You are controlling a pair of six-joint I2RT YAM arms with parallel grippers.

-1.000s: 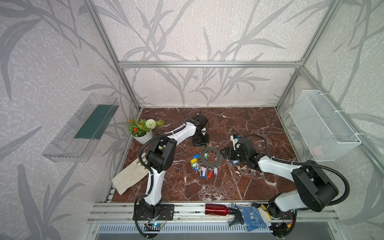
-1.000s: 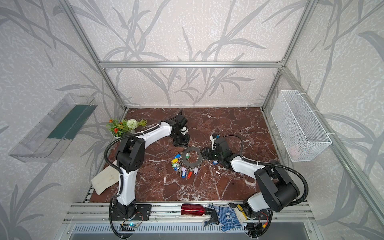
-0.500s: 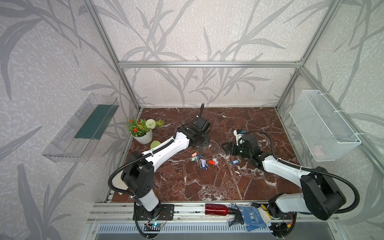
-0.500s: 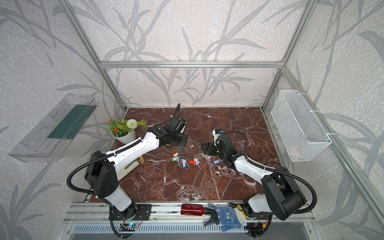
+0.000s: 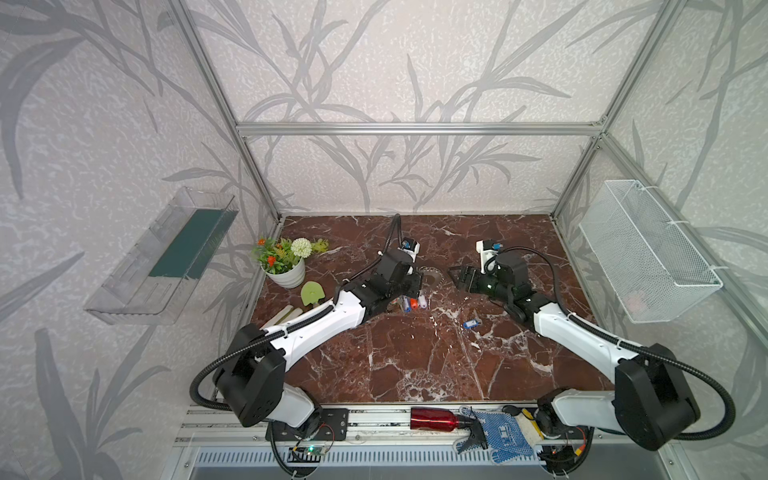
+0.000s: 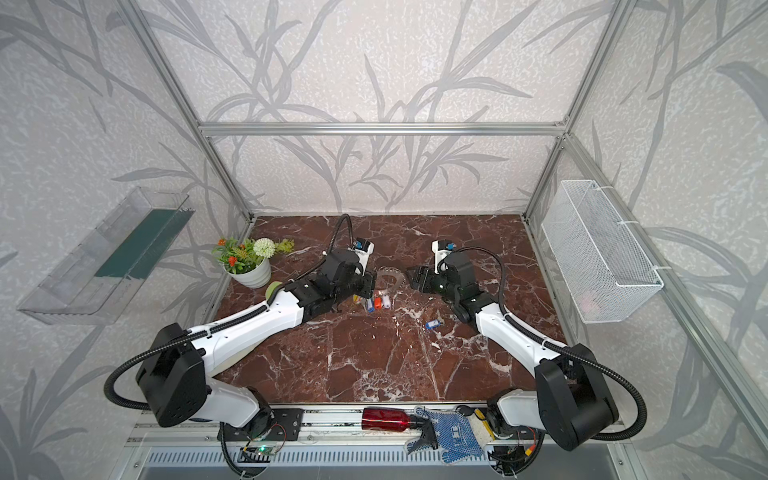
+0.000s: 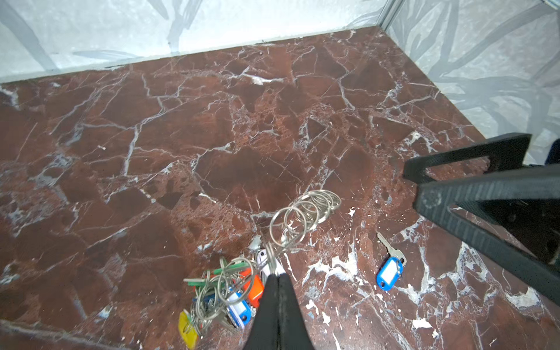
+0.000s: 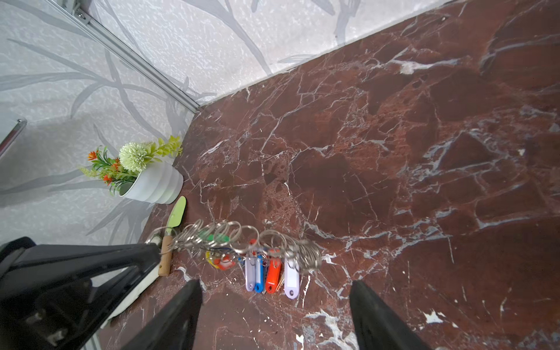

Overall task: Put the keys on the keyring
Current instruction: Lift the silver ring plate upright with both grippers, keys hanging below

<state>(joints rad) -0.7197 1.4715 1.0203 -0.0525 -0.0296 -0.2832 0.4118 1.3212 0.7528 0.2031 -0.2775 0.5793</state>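
We note: left gripper (image 7: 276, 277) pressed together, pinching rim of large grey metal keyring (image 8: 242, 239), held on edge. Colour-tagged silver keys (image 8: 266, 278) hang beneath it. Right gripper (image 8: 274, 283) spread, empty. Blue-tagged silver key (image 7: 389, 272) lies loose on red marble floor (image 7: 212, 136), well apart. Our worry: thin pinch slips and keyring swings or drops.

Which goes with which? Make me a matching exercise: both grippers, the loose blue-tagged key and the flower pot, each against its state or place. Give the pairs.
Things
1. left gripper
2. right gripper
3. small silver key with a blue plastic tag
4. ribbed white flower pot

States and places
A. open, holding nothing
B. lying alone on the red-brown marble tabletop, off the ring
C. shut on the large grey metal keyring
D. standing at the tabletop's left edge in both top views

Pairs: 1-C, 2-A, 3-B, 4-D
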